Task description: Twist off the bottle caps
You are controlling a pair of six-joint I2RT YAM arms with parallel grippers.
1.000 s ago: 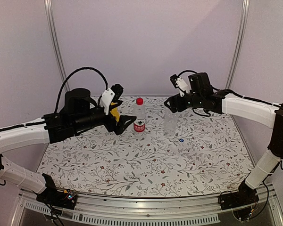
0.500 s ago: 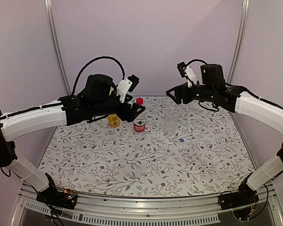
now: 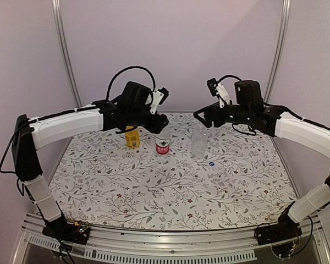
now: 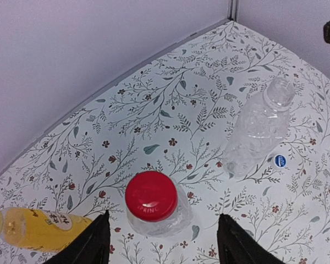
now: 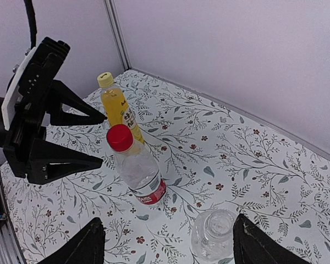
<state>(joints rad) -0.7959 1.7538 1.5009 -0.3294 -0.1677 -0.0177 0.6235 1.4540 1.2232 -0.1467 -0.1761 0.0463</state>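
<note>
**Left gripper (image 4: pixel 162 242) open around the red cap (image 4: pixel 151 195)**

The left gripper hangs over the bottle with the red label (image 3: pixel 163 145). Its two fingers (image 4: pixel 93 245) stand wide apart, one on each side of the red cap. There is a gap on both sides, so the fingers do not touch the cap. The gripper holds nothing. The red cap sits on its bottle. That bottle stands upright near the back of the table (image 3: pixel 154 192), about in the middle.

The yellow bottle (image 5: pixel 118 110) stands upright near it, on the left side. Its yellow cap (image 5: pixel 104 78) is on top.

The clear bottle (image 3: pixel 198 144) stands on the right side of the bottle with the red label, apart from it. Its mouth is open. The blue-white cap (image 4: pixel 280 160) lies flat on the flowery table near the foot of the clear bottle.

The right gripper (image 5: pixel 170 247) hovers above the clear bottle. Its fingers are wide apart too, and it holds nothing.
</note>
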